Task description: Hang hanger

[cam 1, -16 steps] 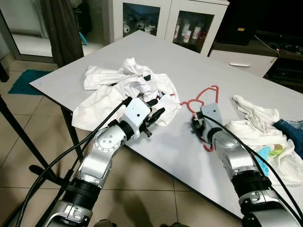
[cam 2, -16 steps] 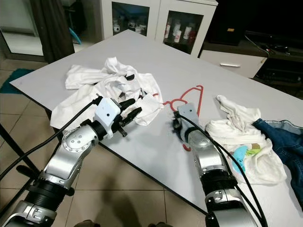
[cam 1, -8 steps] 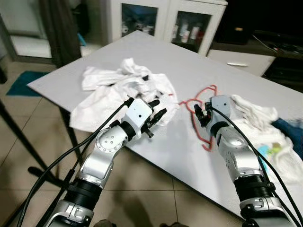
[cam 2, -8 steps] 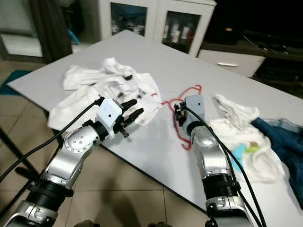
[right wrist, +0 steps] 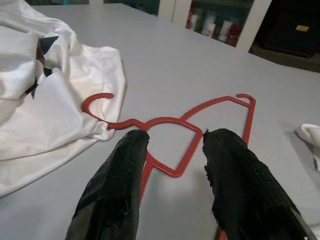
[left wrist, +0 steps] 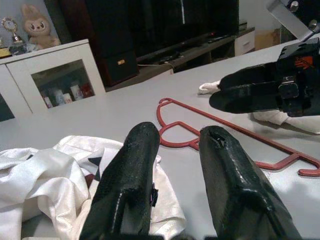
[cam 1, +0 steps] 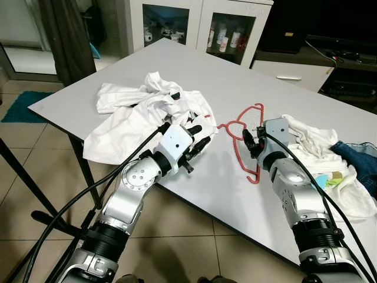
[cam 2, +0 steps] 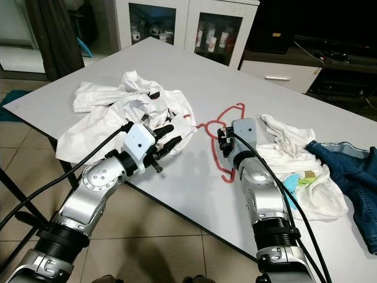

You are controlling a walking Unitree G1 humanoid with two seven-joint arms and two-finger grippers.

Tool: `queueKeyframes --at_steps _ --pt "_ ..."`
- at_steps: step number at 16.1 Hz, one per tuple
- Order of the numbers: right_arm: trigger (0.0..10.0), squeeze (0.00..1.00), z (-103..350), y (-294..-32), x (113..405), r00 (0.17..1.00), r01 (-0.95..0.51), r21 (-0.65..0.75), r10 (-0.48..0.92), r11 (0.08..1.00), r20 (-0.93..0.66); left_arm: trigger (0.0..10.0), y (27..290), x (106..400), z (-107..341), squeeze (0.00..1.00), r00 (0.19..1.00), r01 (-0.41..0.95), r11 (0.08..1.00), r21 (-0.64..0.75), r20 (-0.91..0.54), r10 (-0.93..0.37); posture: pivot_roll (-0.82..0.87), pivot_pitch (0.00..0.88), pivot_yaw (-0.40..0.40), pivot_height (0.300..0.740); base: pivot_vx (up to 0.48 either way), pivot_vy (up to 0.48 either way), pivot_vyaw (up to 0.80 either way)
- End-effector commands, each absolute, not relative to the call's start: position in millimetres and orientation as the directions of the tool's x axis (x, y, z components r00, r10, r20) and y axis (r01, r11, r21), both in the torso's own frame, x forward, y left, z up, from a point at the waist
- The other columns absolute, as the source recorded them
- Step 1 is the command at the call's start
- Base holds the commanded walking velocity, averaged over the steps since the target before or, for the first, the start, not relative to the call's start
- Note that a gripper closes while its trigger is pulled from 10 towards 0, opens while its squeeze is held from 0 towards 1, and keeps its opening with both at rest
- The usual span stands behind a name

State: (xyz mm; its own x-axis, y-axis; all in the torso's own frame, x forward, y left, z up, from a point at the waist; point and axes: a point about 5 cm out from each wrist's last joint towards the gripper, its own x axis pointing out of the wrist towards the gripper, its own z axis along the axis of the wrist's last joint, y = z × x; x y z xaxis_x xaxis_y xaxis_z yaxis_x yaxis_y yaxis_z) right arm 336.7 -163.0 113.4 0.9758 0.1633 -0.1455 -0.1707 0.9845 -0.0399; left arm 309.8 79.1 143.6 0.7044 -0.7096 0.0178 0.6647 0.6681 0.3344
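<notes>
The red hanger (cam 1: 244, 141) lies flat on the grey table (cam 1: 283, 194), a little right of the middle of the left eye frame, its hook end reaching toward the hem of the white shirt (cam 1: 138, 115). From the right wrist view the hook seems to touch or slip just under the cloth, though the fold hides the exact spot.

The right gripper (cam 1: 248, 143) sits right over the hanger's middle, low to the table. Its two black fingers (right wrist: 112, 200) are spread apart, both above the hanger, and nothing is pinched between them.

The left gripper (cam 1: 197, 137) is at the near edge of the white shirt, left of centre in the frame, just beside the hanger's hook. Its fingers (left wrist: 125, 185) are parted too, with a plain gap and nothing in it.

Toward the right edge of the frame lies a second heap of white cloth (cam 1: 321, 156), with blue jeans (cam 1: 359, 162) beyond it. Behind the table, at the upper middle, stands a white cabinet (cam 1: 200, 26) with glass doors and small bottles inside. The floor below is tiled.
</notes>
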Motion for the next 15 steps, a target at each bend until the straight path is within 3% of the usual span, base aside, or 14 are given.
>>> queueKeyframes --at_steps 1,5,15 --pt "10.0 0.00 119.9 -167.2 337.3 0.982 -0.158 -0.041 0.153 0.987 -0.115 10.0 73.8 309.8 144.9 0.00 0.688 0.674 0.648 0.354 0.017 -0.725 0.03 0.007 -0.099 0.723 0.000 -0.480 0.00" --pt "10.0 0.00 121.0 -170.5 338.1 0.982 -0.154 -0.044 0.148 0.987 -0.115 10.0 72.6 309.8 144.5 0.00 0.688 0.674 0.649 0.353 0.019 -0.725 0.02 0.004 -0.101 0.723 0.000 -0.442 0.00" --pt "10.0 0.00 117.4 -169.1 334.9 0.972 -0.203 -0.058 0.194 0.978 -0.134 10.0 76.9 312.2 146.0 0.00 0.701 0.664 0.665 0.343 0.024 -0.713 0.03 0.006 -0.098 0.723 0.000 0.000 0.00"
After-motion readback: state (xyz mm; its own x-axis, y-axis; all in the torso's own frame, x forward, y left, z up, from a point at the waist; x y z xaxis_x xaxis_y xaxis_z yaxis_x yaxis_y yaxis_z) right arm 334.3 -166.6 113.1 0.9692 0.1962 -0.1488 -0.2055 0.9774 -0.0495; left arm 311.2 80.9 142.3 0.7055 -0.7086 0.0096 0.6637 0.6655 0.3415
